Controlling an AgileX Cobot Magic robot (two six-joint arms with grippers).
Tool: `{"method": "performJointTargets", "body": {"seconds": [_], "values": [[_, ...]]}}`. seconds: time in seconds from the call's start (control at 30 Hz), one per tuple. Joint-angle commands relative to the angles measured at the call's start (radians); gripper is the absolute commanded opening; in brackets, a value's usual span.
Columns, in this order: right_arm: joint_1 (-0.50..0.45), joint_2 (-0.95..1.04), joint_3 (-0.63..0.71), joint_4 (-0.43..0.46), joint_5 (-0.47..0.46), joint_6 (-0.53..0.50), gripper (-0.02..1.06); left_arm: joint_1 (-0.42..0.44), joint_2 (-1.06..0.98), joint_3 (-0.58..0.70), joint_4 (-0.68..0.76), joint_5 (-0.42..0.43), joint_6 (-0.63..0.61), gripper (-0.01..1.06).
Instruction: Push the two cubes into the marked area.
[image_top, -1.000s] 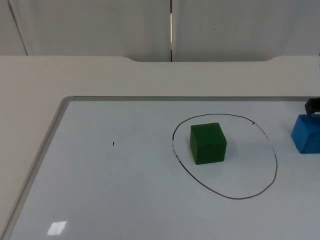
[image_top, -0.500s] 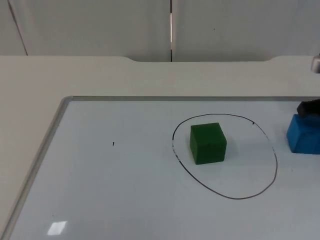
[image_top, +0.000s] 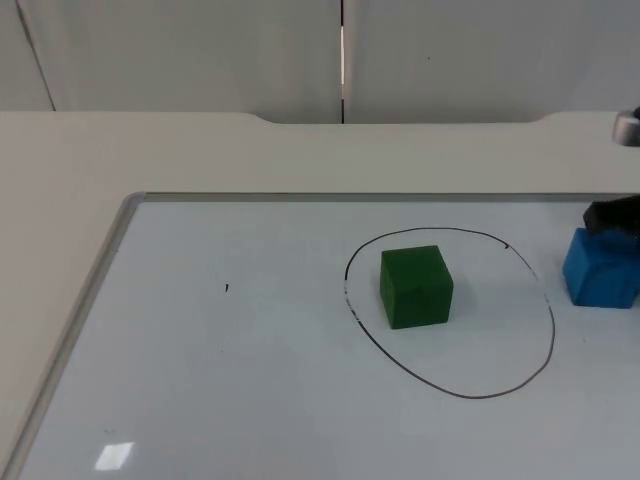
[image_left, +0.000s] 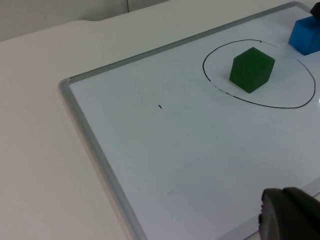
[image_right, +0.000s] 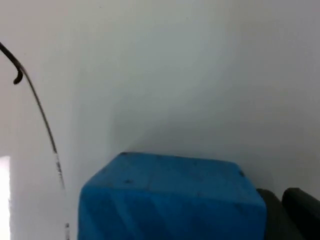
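Ring (image_top: 470, 395), a thin black hand-drawn oval on the whiteboard (image_top: 250, 380). Nearly closed, with small gaps in the line, with a small hook in the line at its far right side.

Inside the ring: green cube (image_top: 416, 287) alone. Sits left of centre, clear of the line on every side, flat on the board and turned slightly. Dark matte green with crisp edges.

Outside the ring: blue cube (image_top: 600, 268). Near the ring's right side but apart from the line, with a strip of bare board between. Bright blue and matte, flat on the board. Right wrist view, up close: top face smooth, a few tiny specks on it, front edge slightly rounded.

Right gripper (image_top: 612, 216) down at board level, right up against the blue cube's far right corner. Black fingertip beside the cube's side in the right wrist view. Nearly shut.

Left gripper (image_left: 292, 217) waiting, well away from both cubes, over the near part of the board. Shut.

Also noted: small black tick (image_top: 226, 288) on the board, well left of the ring. Board framed in grey metal and lying on the pale table (image_top: 200, 150). Grey partition wall (image_top: 200, 50) behind.
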Motion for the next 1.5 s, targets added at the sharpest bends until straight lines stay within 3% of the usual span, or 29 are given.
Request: {"method": "performJointTargets", "body": {"seconds": [0.0, 0.33, 0.9, 1.47], "values": [[0.016, -0.001, -0.006, 0.009, -0.007, -0.005, 0.08, 0.003, -0.004, 0.003, 0.005, -0.001, -0.009, 0.00], [0.094, -0.001, -0.006, 0.007, -0.055, -0.005, 0.08, 0.003, -0.004, 0.003, 0.005, -0.001, -0.009, 0.00], [0.132, -0.001, -0.006, 0.020, -0.070, 0.008, 0.08, 0.003, -0.004, 0.003, 0.005, -0.001, -0.009, 0.00], [0.146, -0.001, -0.006, 0.092, -0.092, 0.006, 0.08, 0.003, -0.004, 0.003, 0.005, -0.001, -0.009, 0.00]]}}
